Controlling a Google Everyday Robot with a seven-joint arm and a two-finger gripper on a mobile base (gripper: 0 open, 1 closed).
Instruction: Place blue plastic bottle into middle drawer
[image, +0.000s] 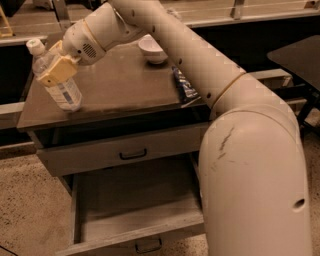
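The blue plastic bottle (64, 90), clear with a white cap and a pale label, is tilted with its cap toward the upper left, over the left part of the cabinet top (120, 92). My gripper (56, 70) is shut around the bottle's upper body with its yellowish fingers (59, 67). The bottle's base is at or just above the top; I cannot tell whether it touches. The middle drawer (135, 202) stands pulled open below, with its flat grey floor showing and nothing visible in it.
A small white bowl (151, 49) sits at the back of the cabinet top. A dark blue-and-white snack bag (184, 85) lies near its right edge. A shut drawer front with a black loop handle (133, 154) is above the open drawer. My arm (250, 165) fills the right foreground.
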